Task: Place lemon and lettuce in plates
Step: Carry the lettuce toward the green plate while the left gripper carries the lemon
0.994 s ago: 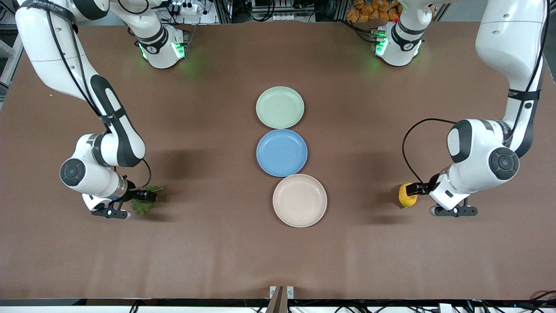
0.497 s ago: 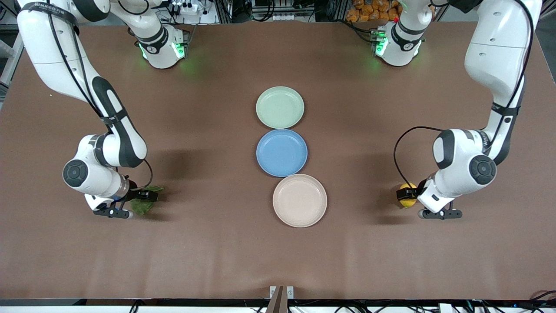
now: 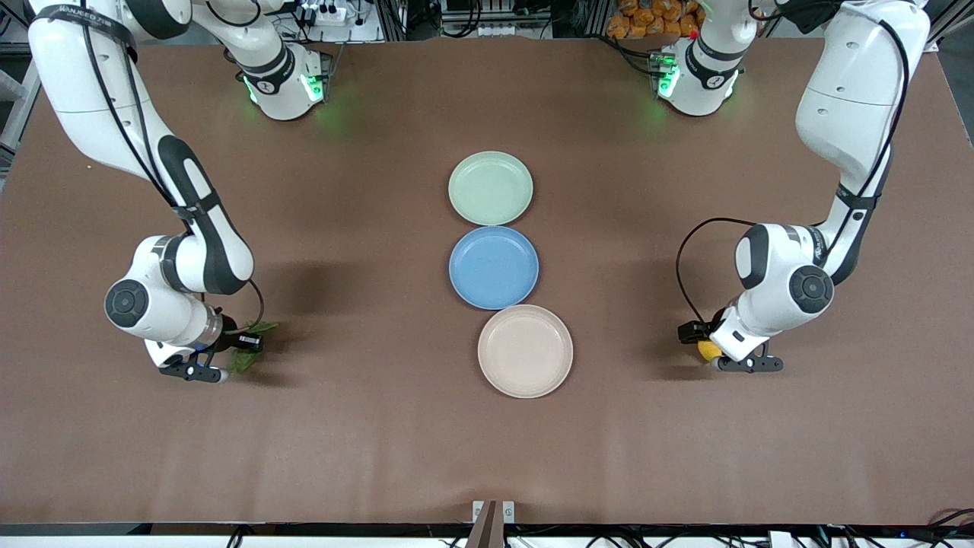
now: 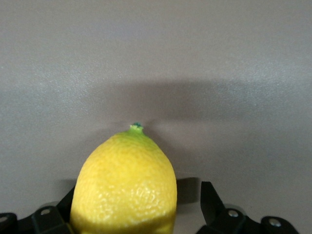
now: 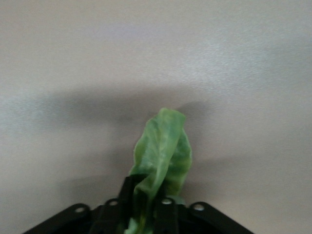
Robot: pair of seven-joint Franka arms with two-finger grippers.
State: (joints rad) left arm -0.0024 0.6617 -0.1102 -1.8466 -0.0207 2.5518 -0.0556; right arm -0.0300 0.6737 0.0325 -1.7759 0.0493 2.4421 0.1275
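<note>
Blue plate (image 3: 493, 268): round and shallow, lay at mid-table, nothing in it.
Table (image 3: 365, 426): was covered in a plain brown mat, faintly creased toward the camera edge.
Oranges (image 3: 653, 20): a heap of small orange fruits showed past the table's edge, near the left arm's base.
Power strip (image 3: 327, 14): white, lay off the table near the right arm's base.
Bracket (image 3: 492, 517): a small metal piece sat at the table's near edge.
</note>
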